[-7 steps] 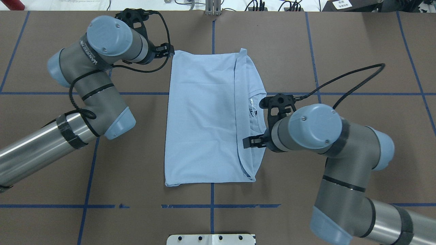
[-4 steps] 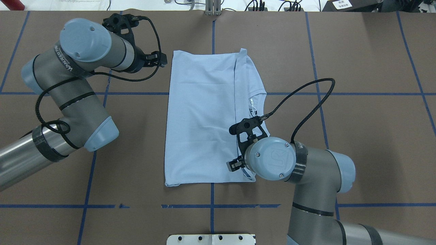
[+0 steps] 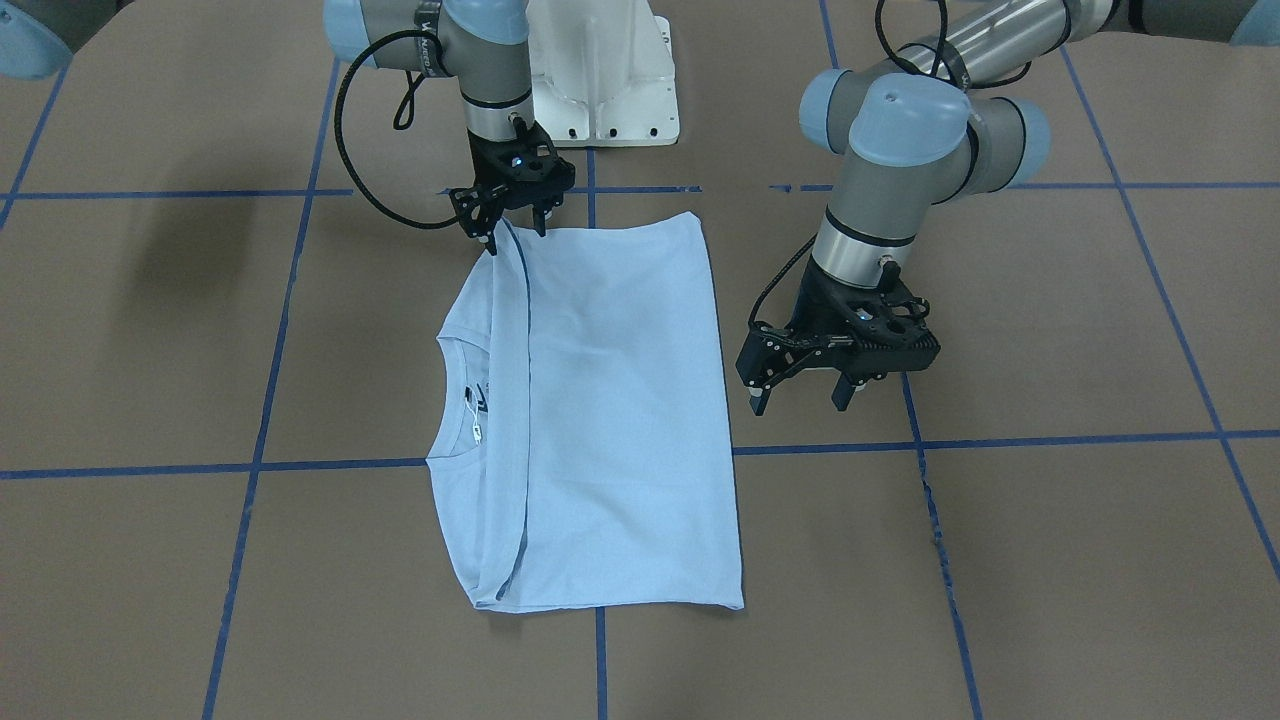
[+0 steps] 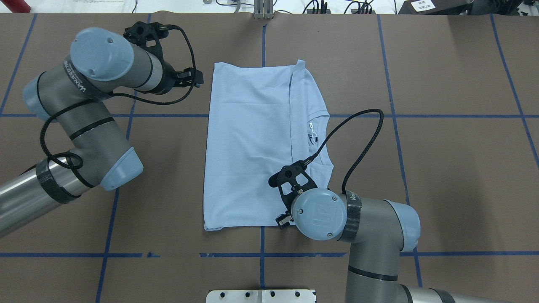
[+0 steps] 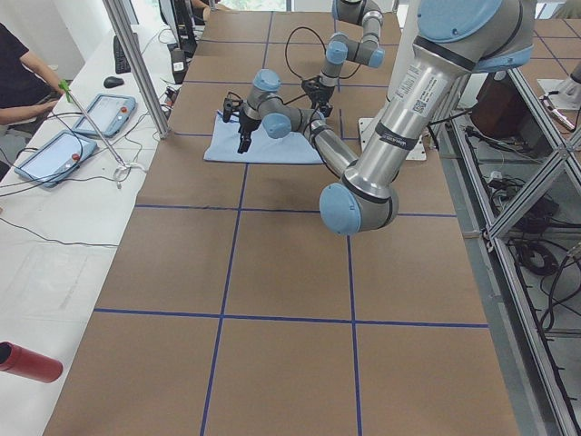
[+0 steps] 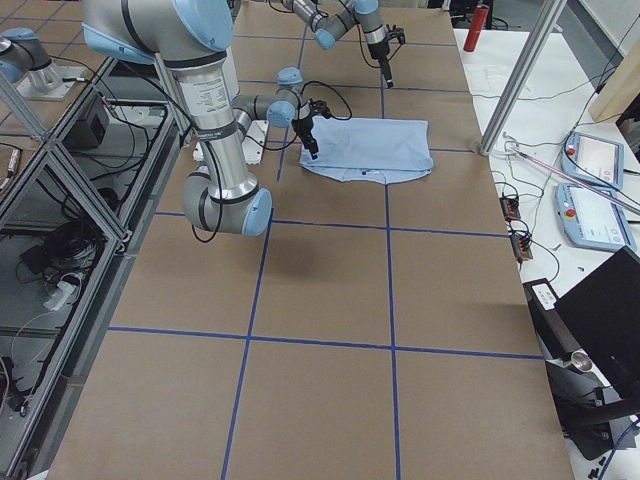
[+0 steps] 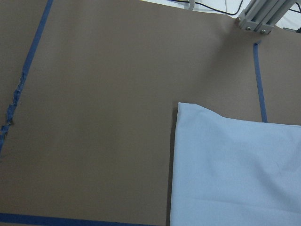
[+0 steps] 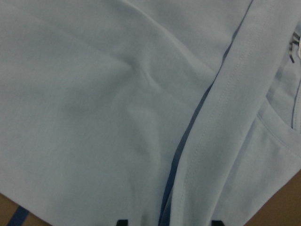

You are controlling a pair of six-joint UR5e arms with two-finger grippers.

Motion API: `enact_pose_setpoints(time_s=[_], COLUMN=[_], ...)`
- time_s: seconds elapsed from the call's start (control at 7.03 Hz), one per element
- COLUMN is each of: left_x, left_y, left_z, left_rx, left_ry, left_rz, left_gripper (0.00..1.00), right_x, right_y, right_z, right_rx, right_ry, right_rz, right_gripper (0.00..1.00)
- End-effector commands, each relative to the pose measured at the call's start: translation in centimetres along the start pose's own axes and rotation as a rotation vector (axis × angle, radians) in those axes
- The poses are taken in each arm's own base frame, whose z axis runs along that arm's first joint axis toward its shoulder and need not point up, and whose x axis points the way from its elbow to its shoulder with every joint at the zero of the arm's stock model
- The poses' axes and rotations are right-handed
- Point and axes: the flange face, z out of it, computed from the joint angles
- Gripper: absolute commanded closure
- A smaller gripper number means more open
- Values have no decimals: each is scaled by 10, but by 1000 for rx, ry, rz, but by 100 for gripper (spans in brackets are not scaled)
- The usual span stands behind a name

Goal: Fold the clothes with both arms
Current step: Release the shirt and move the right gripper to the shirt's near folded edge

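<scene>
The folded light blue T-shirt point(image 3: 620, 400) is laid flat on the table point(image 3: 1000, 550). The left gripper point(image 3: 800, 402) is held wide apart just beside it. The right gripper point(image 3: 516, 236) is spread over its corner nearest the robot, with nothing gripped.

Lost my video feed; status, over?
Left gripper open, beside T-shirt. Right gripper open over its robot-side corner. T-shirt folded once, collar showing. No obstruction seen.
</scene>
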Motion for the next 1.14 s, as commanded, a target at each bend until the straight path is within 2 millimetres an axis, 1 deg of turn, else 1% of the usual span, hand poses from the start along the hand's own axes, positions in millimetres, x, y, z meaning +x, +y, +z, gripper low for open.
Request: enact_pose_setpoints(time_s=[0.0, 0.43, 0.57, 0.85, 1.0], left_x=[-1, -1, -1, 0, 0], left_y=[0, 0, 0, 0, 0], left_z=[2, 2, 1, -1, -1], left_rx=[0, 0, 0, 1, 1], left_ry=[-1, -1, 0, 3, 3], left_rz=[-1, 1, 1, 0, 2], left_gripper=[0, 0, 0, 0, 0], right_x=[-1, -1, 0, 4, 10], right_y=[4, 4, 4, 1, -4], right_z=[4, 5, 6, 7, 5], right_rx=[-8, -9, -5, -2, 3], right_ry=[5, 8, 15, 22, 23], right_rz=[-12, -17, -19, -33, -23], right_gripper=[57, 57, 65, 90, 92])
